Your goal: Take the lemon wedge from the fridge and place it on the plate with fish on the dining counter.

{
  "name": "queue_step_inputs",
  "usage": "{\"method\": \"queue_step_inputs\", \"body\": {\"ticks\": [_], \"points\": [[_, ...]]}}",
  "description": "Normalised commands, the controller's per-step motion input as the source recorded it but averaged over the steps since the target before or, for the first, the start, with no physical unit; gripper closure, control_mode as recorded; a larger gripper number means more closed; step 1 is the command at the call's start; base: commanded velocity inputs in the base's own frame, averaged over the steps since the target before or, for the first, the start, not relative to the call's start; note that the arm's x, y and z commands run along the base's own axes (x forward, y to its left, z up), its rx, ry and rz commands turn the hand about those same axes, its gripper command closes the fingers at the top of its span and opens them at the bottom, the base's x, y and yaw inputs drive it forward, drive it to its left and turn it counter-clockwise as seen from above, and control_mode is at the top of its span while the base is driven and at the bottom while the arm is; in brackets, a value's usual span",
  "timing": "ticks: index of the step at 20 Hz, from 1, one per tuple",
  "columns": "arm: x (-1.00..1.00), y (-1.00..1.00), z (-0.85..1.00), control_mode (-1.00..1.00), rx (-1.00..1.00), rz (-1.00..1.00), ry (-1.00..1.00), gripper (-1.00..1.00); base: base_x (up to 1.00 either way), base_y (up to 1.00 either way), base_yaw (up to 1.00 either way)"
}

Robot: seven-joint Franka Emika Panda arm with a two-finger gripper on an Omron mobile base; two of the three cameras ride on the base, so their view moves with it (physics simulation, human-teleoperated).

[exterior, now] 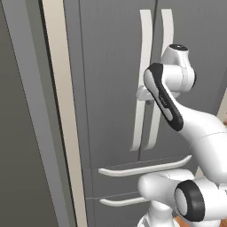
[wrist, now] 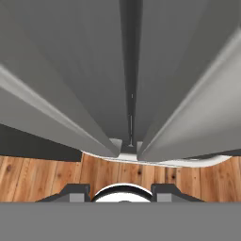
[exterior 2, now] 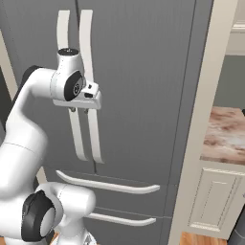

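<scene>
Nearest the base, the white Franka arm (exterior: 195, 119) rises from the lower corner and bends forward so that its wrist reaches the fridge front. The two-finger gripper (exterior 2: 79, 111) hangs at the wrist with its tips pointing down, just in front of the two long curved white door handles (exterior: 144, 53). This position is judged to be an approach for pulling a door open. In the hand view the dark finger tips (wrist: 75, 190) sit at 6 o'clock and look down along both handles towards the wooden floor (wrist: 37, 174). The jaws are spread, not pressed together or pinching a handle.

Behind the gripper, the tall dark grey two-door fridge (exterior 2: 143, 72) has both doors closed, the seam between them running straight. Two drawers with white bar handles (exterior: 146, 166) lie at 6 o'clock of the doors, also closed. The lemon wedge is therefore judged to be inside, behind the doors, and the fetching step is not yet begun.

Farthest off, at 3 o'clock in the right base view, stands the mottled reddish-brown stone dining counter (exterior 2: 225, 134).
</scene>
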Motion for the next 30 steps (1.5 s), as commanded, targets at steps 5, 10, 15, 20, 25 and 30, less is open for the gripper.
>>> {"method": "queue_step_inputs", "body": {"ticks": [5, 10, 15, 20, 25, 30], "points": [[-0.07, 0.07, -0.03, -1.00, 0.00, 0.00, 0.03, -1.00, 0.00, 0.00, 0.00], [0.00, 0.00, 0.00, -1.00, 0.00, 0.00, 0.00, -1.00, 0.00, 0.00, 0.00], [0.00, 0.00, 0.00, -1.00, 0.00, 0.00, 0.00, -1.00, 0.00, 0.00, 0.00], [0.00, 0.00, 0.00, 1.00, 0.00, 0.00, 0.00, -1.00, -0.35, 0.00, 0.00], [0.00, 0.00, 0.00, 1.00, 0.00, 0.00, 0.00, -1.00, -0.64, -0.02, 0.00], [0.00, 0.00, 0.00, 1.00, 0.00, 0.00, 0.00, -1.00, -0.42, -0.01, 0.00]]}}
